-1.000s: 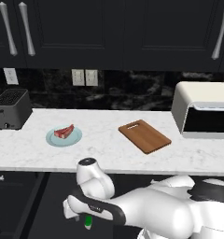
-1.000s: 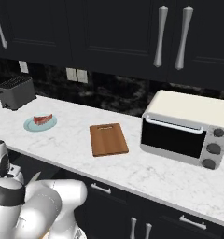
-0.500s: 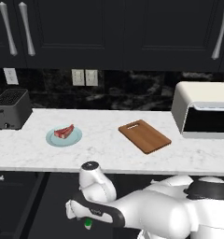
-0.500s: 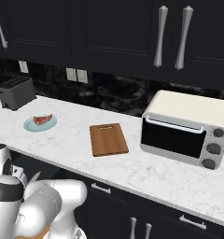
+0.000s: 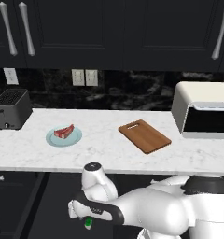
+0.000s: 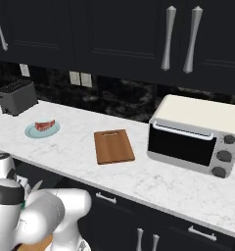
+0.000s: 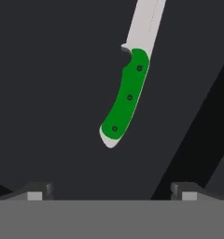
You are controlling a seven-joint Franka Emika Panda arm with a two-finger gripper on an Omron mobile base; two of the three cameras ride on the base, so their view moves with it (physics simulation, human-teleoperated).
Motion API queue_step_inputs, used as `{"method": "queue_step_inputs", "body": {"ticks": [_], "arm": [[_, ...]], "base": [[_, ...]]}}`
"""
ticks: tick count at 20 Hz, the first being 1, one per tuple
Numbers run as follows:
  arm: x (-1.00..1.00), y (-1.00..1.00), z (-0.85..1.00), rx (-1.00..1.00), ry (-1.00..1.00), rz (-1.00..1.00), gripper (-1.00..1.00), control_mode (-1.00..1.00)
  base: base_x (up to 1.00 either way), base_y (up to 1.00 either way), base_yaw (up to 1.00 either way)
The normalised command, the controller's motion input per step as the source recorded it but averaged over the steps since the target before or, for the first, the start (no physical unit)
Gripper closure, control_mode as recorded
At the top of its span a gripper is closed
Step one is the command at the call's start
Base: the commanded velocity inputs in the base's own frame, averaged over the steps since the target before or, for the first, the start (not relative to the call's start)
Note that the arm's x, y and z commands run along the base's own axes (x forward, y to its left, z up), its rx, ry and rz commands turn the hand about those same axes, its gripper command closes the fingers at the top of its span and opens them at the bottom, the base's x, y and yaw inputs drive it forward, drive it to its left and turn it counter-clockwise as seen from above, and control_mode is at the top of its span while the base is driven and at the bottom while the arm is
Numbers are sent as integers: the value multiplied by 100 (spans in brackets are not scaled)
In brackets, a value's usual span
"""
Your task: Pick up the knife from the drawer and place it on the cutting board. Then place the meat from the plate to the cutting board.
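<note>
green-handled knife (image 7: 124, 98) lies free on the dark drawer (image 7: 48, 93) floor, jaws wide open, empty.

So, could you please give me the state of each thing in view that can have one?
gripper: open, above the knife, holding nothing
knife: lying flat in the drawer, not gripped
drawer: open, knife inside
cutting board: flat on the counter, bare
plate: on the counter, holding the meat
meat: on the plate
toaster oven: door shut
upper cabinets: doors shut
</note>
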Motion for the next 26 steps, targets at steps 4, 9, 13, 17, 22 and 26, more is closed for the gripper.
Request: {"method": "queue_step_inputs", "body": {"ticks": [4, 9, 13, 17, 22, 26], "arm": [[11, 7, -7, 0, 0, -10, -100, -100], [12, 1, -6, 0, 0, -11, -100, -100], [22, 8, -24, -4, 2, -10, -100, -100], [12, 5, -23, -3, 0, -9, -100, -100], [4, 1, -18, -2, 1, -7, -100, -100], [0, 8, -8, 0, 0, -2, -100, -100]], "base": [[0, 0, 0], [0, 0, 0], [0, 0, 0], [0, 0, 0], [0, 0, 0], [0, 0, 0]]}}
